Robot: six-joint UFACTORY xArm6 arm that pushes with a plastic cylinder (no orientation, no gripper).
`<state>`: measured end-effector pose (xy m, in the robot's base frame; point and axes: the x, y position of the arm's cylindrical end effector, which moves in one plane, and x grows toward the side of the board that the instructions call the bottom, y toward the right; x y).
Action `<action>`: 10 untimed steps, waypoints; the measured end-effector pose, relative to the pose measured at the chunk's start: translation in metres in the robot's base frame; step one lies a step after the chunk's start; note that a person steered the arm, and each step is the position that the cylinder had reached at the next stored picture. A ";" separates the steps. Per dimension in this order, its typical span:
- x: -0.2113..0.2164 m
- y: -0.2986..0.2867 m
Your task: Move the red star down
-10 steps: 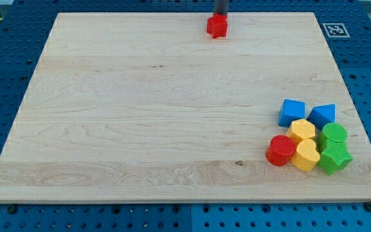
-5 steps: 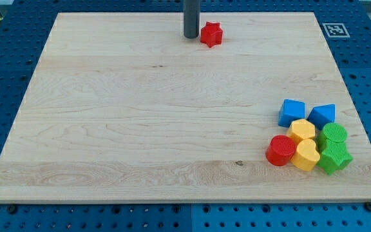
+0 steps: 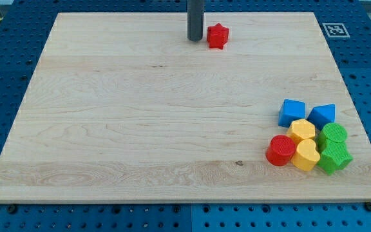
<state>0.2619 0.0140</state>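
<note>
The red star (image 3: 217,36) lies near the top edge of the wooden board (image 3: 140,116), a little right of the middle. My tip (image 3: 195,39) stands on the board just left of the star, very close to it or touching its left side. The dark rod rises from there out of the view's top.
A cluster of blocks sits at the lower right: two blue blocks (image 3: 292,113) (image 3: 323,115), a red cylinder (image 3: 280,150), two yellow blocks (image 3: 301,131) (image 3: 306,155), and two green blocks (image 3: 333,135) (image 3: 334,157). A marker tag (image 3: 334,29) lies beyond the board's top right corner.
My tip went from above the star to its left side, then slid slightly right. The star has moved a little down and then right.
</note>
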 end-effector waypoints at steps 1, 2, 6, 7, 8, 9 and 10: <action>-0.009 0.050; -0.009 0.072; 0.010 0.095; 0.010 0.097; 0.010 0.100; 0.013 0.078; -0.006 0.032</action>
